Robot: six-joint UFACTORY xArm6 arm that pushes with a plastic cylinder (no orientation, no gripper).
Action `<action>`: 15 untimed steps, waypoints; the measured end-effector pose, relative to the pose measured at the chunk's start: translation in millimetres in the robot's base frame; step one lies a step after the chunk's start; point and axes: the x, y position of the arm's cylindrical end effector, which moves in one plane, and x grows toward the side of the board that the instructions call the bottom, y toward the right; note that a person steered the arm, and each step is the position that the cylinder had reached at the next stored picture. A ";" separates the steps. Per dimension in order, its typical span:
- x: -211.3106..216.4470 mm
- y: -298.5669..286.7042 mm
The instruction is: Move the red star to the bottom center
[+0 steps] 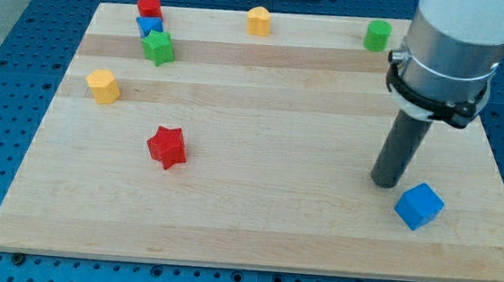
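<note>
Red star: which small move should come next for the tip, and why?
Probably my tip should travel toward the view's left and top, to get above the red star. It now stands far right beside the blue cube, so it cannot yet push the star downward.

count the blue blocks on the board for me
2. A blue cube sits low on the view's right, just right of my tip. A smaller blue block is at top left, wedged between a red block and a green star.

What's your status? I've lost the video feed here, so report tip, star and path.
My tip at the view's right, beside the blue cube. Red star left of centre, untouched. No block between star and bottom centre.
</note>
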 end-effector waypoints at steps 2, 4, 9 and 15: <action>37.3 22.7; 6.0 11.6; -9.4 -76.1; -52.6 -305.4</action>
